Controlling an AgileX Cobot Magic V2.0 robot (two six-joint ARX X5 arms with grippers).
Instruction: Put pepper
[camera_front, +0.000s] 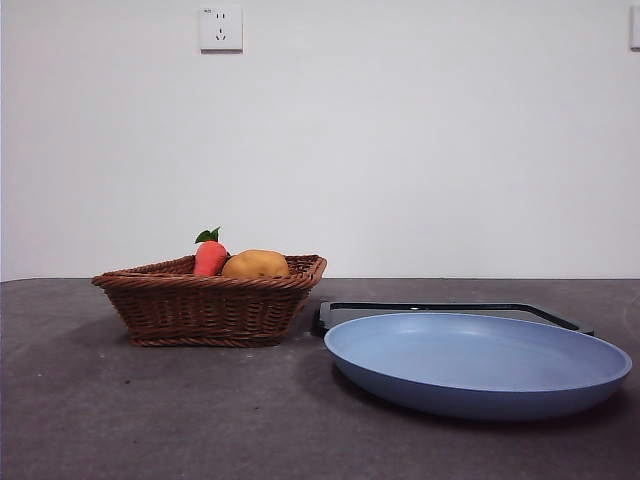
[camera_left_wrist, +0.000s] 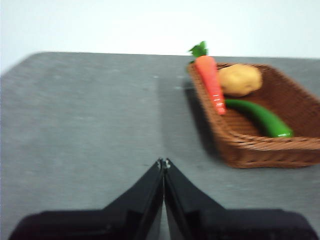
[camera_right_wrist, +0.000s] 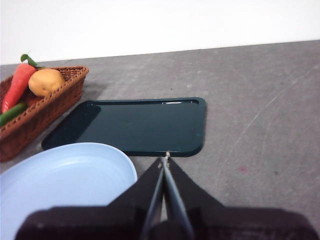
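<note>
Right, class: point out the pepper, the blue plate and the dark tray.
pepper (camera_left_wrist: 260, 117), left wrist view, mid-body.
blue plate (camera_front: 480, 395), front view, near outer wall.
dark tray (camera_right_wrist: 135, 125), right wrist view, bare centre.

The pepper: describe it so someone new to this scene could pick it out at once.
Find the wicker basket beside the blue plate. Inside lie three items side by side. The pepper is the long, glossy green one, next to the orange carrot and the tan potato.

Even, bright light; soft shadows; slight blur in left wrist view.
</note>
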